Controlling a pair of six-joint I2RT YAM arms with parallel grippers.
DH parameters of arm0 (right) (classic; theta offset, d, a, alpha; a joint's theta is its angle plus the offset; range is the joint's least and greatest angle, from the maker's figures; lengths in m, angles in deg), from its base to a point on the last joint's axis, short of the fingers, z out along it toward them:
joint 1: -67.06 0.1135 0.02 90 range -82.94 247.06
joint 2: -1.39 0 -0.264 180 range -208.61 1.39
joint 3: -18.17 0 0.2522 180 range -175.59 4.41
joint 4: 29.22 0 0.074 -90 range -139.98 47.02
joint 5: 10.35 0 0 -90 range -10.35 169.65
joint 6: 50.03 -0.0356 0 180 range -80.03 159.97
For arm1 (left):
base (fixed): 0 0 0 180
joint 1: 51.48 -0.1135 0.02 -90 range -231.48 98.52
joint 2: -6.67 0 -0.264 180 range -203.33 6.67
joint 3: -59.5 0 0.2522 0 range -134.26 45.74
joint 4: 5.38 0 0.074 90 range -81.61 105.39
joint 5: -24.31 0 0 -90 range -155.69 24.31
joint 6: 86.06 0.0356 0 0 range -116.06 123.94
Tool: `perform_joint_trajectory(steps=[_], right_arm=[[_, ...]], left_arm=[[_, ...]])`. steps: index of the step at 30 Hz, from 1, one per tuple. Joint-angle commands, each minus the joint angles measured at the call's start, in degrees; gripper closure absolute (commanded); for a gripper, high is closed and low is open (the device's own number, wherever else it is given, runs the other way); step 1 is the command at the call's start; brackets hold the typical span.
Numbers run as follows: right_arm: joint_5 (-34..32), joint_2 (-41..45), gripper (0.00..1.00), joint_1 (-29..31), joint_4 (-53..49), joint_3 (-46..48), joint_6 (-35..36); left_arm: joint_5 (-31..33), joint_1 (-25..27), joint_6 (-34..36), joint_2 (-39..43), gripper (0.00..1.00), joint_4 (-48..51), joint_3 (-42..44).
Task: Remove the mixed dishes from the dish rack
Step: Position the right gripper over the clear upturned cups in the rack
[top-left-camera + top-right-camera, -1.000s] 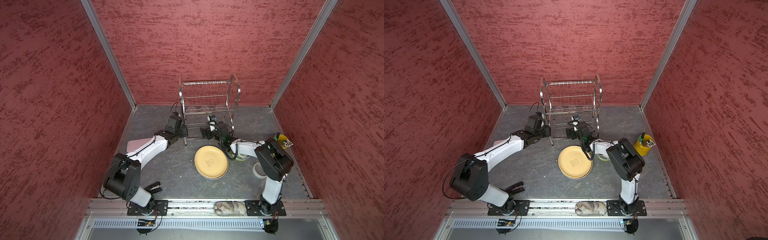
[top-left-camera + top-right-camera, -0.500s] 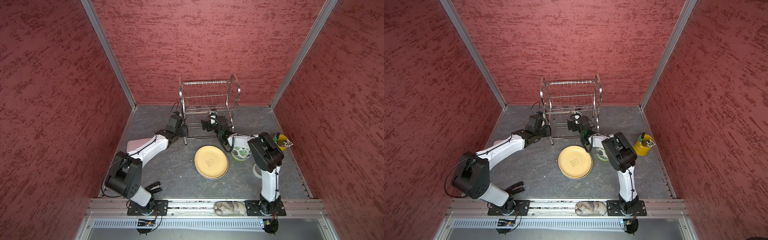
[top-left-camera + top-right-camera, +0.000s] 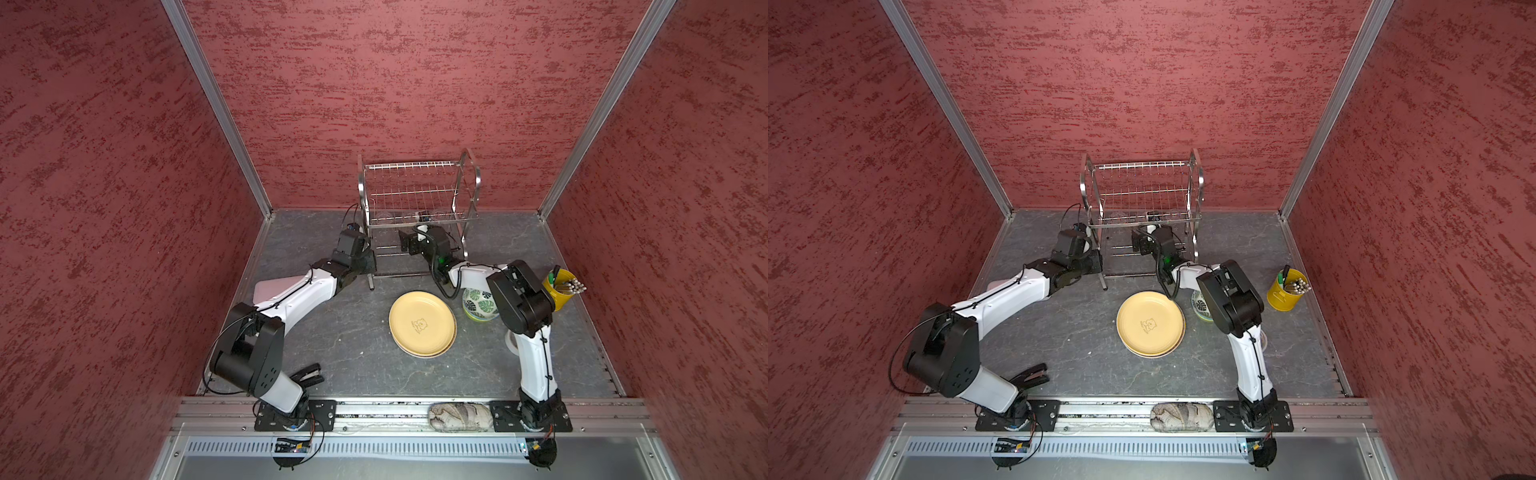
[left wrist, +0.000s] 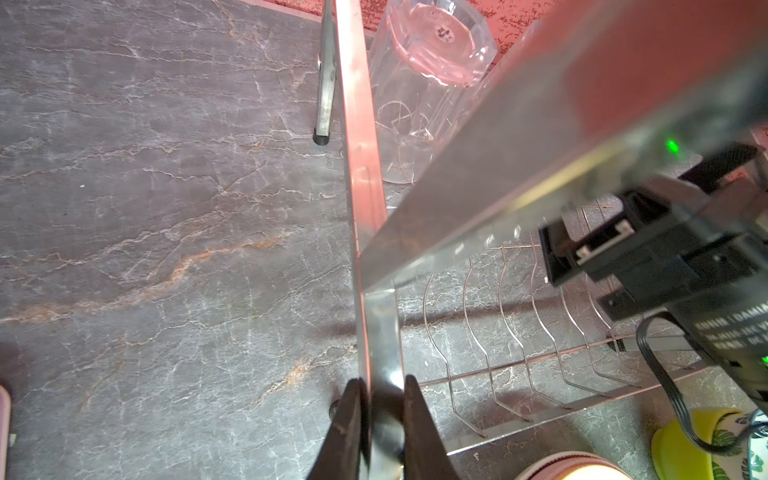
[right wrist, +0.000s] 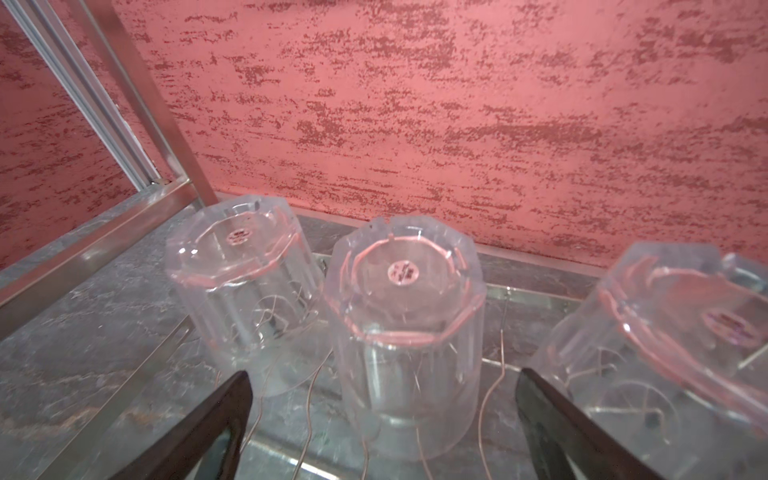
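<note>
- Three clear tumblers (image 5: 241,291) stood mouth-down in a row at the back of the lower tier of the dish rack (image 4: 363,174), a posture suited to draining. I saw no other dish in the rack.
- Left tool (image 4: 382,380): clamped low on the rack's front corner upright, one finger on each face of the steel strip. I judged this a bracing hold, meant to keep the light wire frame from sliding while my other arm worked inside it.
- Right tool (image 5: 382,374): inside the lower tier, jaws wide apart, one finger on each side of the middle tumbler (image 5: 405,274) and touching nothing. I took this stance as preparation for closing on its faceted wall.
- Unloaded items: the tan-yellow plate (image 3: 422,324) lay flat on the counter (image 3: 340,332) in front of the rack. The green-leaf bowl (image 3: 478,305) sat just beside it, partly under my right arm.
- Yellow bucket (image 3: 561,291): stood with its utensils near the counter's right edge and was no part of the job.
- Markings: each tumbler base bore a small moulded stamp, too blurred to read. The plate carried a bear drawing with no words I could read. White lettering on the right arm's wrist housing (image 4: 685,266) was cut off, and I could not make it out.
</note>
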Motion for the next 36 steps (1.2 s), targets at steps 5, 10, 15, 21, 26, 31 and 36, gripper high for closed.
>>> perform_joint_trajectory(steps=[5, 10, 15, 21, 26, 31, 36], right_arm=[[-2.07, -3.85, 0.01, -1.57, 0.51, -5.47, 0.64], [-1.94, -6.36, 0.01, -2.30, 0.00, -8.83, 0.54], [-2.09, -8.64, 0.01, -2.84, -2.10, -12.61, 0.06], [-0.98, -10.09, 0.01, -3.47, -5.38, -15.82, -1.09], [-0.16, -11.10, 0.06, -3.47, -8.18, -18.20, -1.37], [0.91, -11.16, 0.21, -3.53, -8.52, -18.39, -1.27], [1.56, -10.84, 0.30, -3.47, -8.41, -17.98, -1.42]], left_arm=[[0.14, -0.52, -1.12, -2.16, 0.87, 0.46, -1.19], [0.18, -0.44, -1.16, -2.49, 0.87, 0.37, -1.33], [-0.17, -0.47, -1.32, -3.18, 0.87, 0.50, -1.62], [-0.26, -0.46, -1.26, -3.38, 0.87, 0.48, -1.89], [-0.21, -0.48, -1.33, -3.30, 0.87, 0.46, -1.69], [0.05, -0.52, -1.16, -2.86, 0.87, 0.37, -0.98], [0.04, -0.59, -1.16, -2.68, 0.87, 0.28, -0.73]])
